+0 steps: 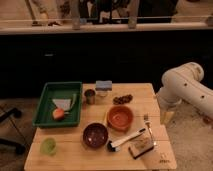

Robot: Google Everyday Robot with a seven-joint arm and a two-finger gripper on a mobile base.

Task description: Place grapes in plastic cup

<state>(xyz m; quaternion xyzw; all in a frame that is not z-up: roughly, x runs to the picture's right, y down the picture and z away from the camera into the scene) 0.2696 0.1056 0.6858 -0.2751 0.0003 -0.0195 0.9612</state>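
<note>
The grapes point(122, 99), a small dark bunch, lie on the wooden table point(75, 157) near its back edge, just behind the orange bowl point(120, 118). The plastic cup point(48, 145), short and translucent light green, stands at the table's front left corner, far from the grapes. My white arm reaches in from the right. Its gripper point(167, 116) hangs beside the table's right edge, to the right of the grapes and touching nothing.
A green tray point(44, 100) holding a few items sits at the left. A grey metal cup point(89, 96) and a blue-lidded container point(104, 87) stand at the back. A dark brown bowl point(95, 135), a brush point(126, 139), a fork point(148, 125) and a small block point(140, 147) lie in front.
</note>
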